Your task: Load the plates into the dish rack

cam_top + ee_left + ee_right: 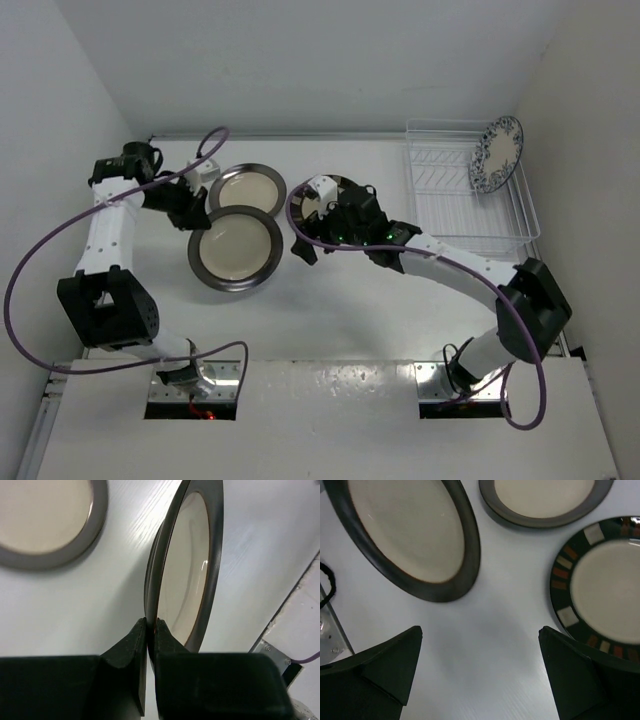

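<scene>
The jaws of the left gripper (150, 622) are pinched tight on the edge of a dark-rimmed plate (190, 565), which shows edge-on ahead of the fingertips. A second dark-rimmed plate (45, 515) lies flat on the white table (100, 595) to one side. Both look like glazed stoneware, with cream wells, a smooth dark band and a raised lip that offers only a thin, hard ledge to grip. In the right wrist view, the right gripper (480, 630) is spread as wide as it goes and holds nothing. It hovers over bare table between the dark-rimmed pair and a patch-rimmed plate (605, 587), whose black band carries cream, orange and brown blocks. From above, the left gripper sits at the left edge of the two dark-rimmed plates. The dish rack (465, 215), a thin white wire basket with rows of tines, stands at the far right, with a blue floral plate (497, 152) upright in its far corner. The step in hand appears to be bringing the lifted dark-rimmed plate to the right gripper. The rack is well away on the right, so the next move likely calls for handing the plate to the open right gripper, which can then slot it on edge between the tines.
</scene>
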